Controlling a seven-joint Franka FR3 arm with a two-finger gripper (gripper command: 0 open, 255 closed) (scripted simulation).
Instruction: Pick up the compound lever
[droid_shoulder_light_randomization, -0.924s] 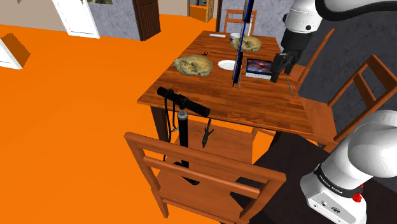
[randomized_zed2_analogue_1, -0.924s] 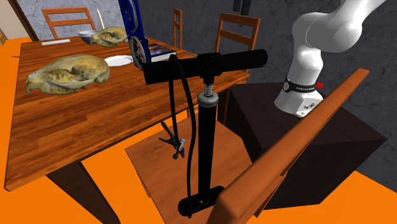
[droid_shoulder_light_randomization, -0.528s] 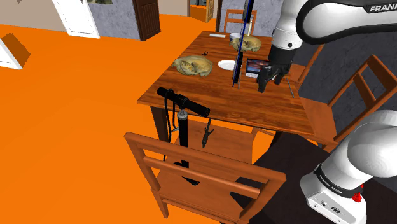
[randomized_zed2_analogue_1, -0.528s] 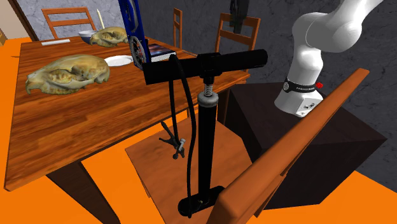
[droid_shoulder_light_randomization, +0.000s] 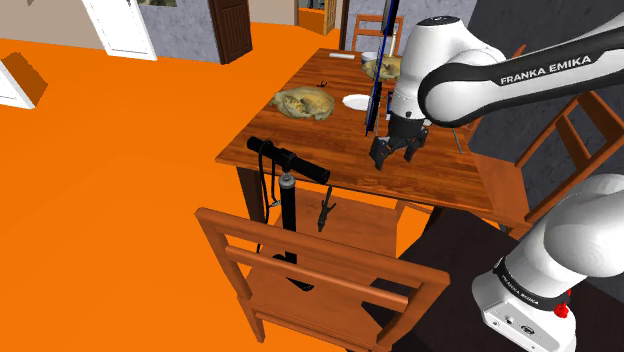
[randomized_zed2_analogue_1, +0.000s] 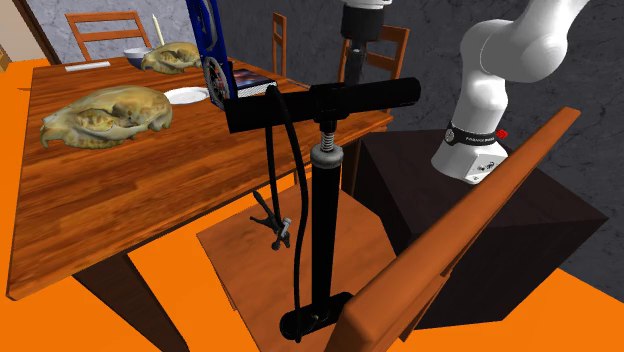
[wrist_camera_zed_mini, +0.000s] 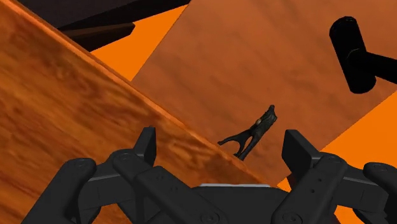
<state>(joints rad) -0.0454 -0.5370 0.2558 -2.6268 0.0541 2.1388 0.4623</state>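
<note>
Dark and small, the compound lever (droid_shoulder_light_randomization: 325, 210) lies centre-frame on the chair seat (droid_shoulder_light_randomization: 360, 226); the gripper (droid_shoulder_light_randomization: 390, 150) hovers upper right, over the table (droid_shoulder_light_randomization: 330, 140). In the second exterior view it sits left of the pump (randomized_zed2_analogue_1: 325, 200). In the wrist view the jaws are spread and frame the lever, probably lining up a descent.

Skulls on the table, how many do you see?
2. One skull lies near the white plate; the other skull lies farther back, beside the bowl.

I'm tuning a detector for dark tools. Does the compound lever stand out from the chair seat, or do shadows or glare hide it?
Wrist view: the dark compound lever stands out against the evenly lit chair seat; no glare, no shadow under it. Second exterior view: the black pump beside it is as dark, so they may merge.
</note>
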